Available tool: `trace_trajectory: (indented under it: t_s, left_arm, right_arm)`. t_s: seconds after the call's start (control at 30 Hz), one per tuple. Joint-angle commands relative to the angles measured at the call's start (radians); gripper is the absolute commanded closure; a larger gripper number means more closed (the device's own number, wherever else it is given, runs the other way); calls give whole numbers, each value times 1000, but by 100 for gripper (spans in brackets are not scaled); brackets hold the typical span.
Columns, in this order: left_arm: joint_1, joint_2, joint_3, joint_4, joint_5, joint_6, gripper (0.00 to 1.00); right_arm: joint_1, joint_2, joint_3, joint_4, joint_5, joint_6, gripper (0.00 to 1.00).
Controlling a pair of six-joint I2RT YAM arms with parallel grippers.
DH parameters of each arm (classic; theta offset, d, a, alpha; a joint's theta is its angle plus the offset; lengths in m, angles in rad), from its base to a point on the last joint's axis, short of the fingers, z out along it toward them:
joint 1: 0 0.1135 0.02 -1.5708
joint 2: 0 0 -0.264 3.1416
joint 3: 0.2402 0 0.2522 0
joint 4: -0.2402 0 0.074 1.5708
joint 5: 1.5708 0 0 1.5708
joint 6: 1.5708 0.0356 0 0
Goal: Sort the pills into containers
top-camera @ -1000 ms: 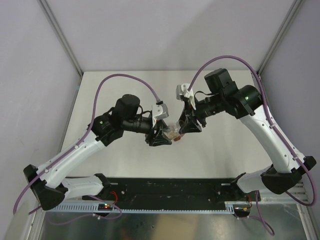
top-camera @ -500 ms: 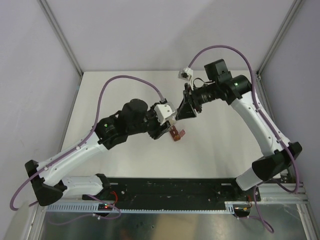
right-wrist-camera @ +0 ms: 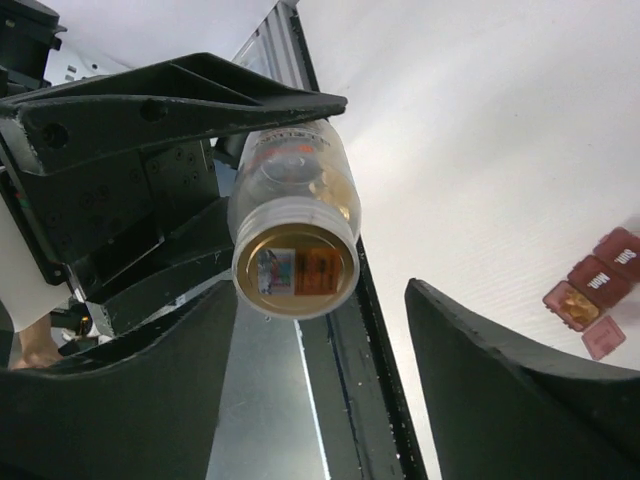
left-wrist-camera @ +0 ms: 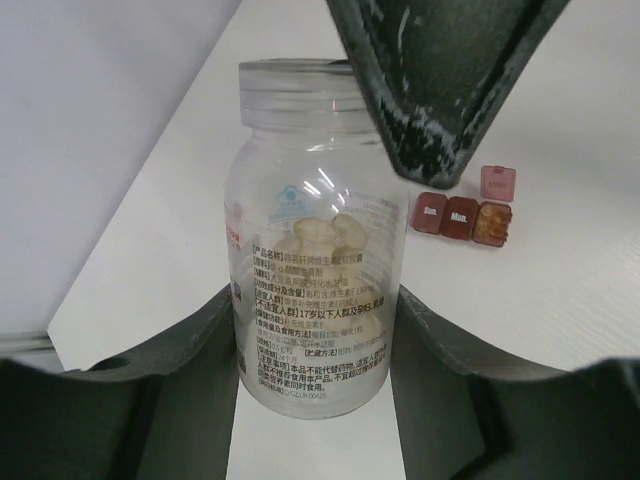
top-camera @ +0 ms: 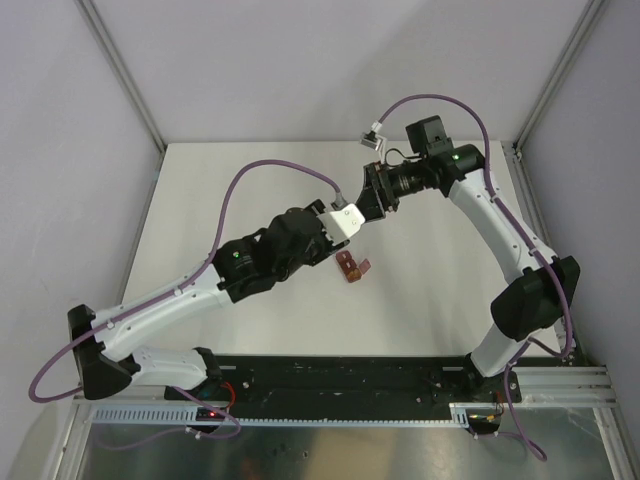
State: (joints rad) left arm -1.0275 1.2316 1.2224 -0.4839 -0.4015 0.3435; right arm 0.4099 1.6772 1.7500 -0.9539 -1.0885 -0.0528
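White table (top-camera: 450,300) between grey walls, with a bottle gripped above it and the pill strip lying on it.
The left pincer (left-wrist-camera: 310,300) is clenched on a clear labelled bottle (left-wrist-camera: 310,200), which is held off the table; pale tablets are seen inside. The right pincer (right-wrist-camera: 322,290) is released, its fingers spread to either side of the bottle's gold-coloured end without gripping it. Beyond the left pincer's fingertips and off to one side, the containers (left-wrist-camera: 462,217) are set on the table as one dark red strip, touched by neither pincer. Two compartments are closed. The end one, its lid (left-wrist-camera: 498,182) raised, is filled with orange pills (left-wrist-camera: 493,224).
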Motion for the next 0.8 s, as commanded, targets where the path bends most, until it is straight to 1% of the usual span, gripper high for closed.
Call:
trace_trajectory:
  t_s: [0.0,0.13,0.2,0.27,0.37,0.4,0.47,0.53,0.67,0.77]
  left_arm:
    - [-5,-46,-19,74,-15,25,100]
    - [4,-82,-26,59,106,20,100]
    - [19,-97,-13,28,202,6,100]
    - [44,-109,3,-8,322,-17,100]
    - [90,-121,31,-59,550,-54,100]
    - [103,-123,39,-77,644,-62,100]
    - [131,-124,55,-103,786,-79,100]
    - [155,-122,66,-120,898,-99,100]
    - [195,-101,88,-139,1054,-132,100]
    - [211,-85,99,-147,1122,-149,100]
  right_arm:
    - [-26,-95,19,0,24,-40,24]
    - [-41,-176,19,-28,76,-124,17]
    - [-43,-218,17,-43,94,-176,14]
    - [-40,-261,16,-58,105,-232,13]
    - [-12,-317,15,-92,132,-328,11]
    - [10,-337,12,-101,155,-365,11]
    - [59,-369,6,-119,203,-423,11]
    - [94,-384,1,-146,220,-465,11]
    - [132,-392,-14,-169,209,-497,11]
    - [161,-393,-22,-176,224,-517,11]
